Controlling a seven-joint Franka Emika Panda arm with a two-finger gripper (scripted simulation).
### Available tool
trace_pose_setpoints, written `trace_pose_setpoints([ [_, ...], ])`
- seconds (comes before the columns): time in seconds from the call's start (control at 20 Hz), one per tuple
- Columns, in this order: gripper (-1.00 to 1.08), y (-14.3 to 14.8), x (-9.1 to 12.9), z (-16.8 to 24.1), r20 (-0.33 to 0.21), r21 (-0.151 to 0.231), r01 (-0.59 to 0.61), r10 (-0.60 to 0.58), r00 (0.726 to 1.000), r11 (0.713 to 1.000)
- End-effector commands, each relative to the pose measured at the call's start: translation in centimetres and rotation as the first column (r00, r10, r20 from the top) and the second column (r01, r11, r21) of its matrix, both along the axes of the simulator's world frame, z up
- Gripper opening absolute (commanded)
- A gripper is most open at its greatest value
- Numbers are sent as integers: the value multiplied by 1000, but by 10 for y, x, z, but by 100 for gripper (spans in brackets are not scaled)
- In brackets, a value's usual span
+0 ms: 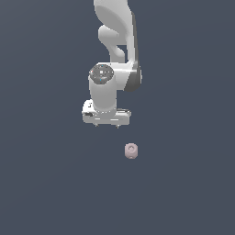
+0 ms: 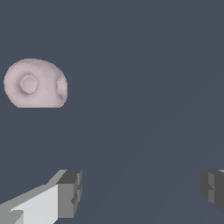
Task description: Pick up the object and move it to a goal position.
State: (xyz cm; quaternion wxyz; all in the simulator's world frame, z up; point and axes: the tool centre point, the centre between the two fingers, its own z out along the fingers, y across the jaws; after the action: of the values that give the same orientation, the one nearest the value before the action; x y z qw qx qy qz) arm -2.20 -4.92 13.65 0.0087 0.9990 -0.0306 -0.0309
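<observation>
My gripper hung with its jaws spread wide and empty, well clear of the block, which lay apart from it toward the exterior view's right and seemingly on the floor, so I judged I still had to line up before descending.

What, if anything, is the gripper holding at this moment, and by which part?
Nothing is held: the gripper is open and empty, and the pink block lies apart from it.

One pink block (ring-marked), one arm with two fingers.
</observation>
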Motion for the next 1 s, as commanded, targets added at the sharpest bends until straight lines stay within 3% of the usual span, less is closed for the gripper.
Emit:
trace_pose_setpoints([
  [0.0,100,0,0,0,0,0,0,0,1000,1000],
  [0.4,100,32,-4,-7,-17,25,-12,13,1000,1000],
  [0.95,100,43,9,-12,-9,23,-11,12,1000,1000],
])
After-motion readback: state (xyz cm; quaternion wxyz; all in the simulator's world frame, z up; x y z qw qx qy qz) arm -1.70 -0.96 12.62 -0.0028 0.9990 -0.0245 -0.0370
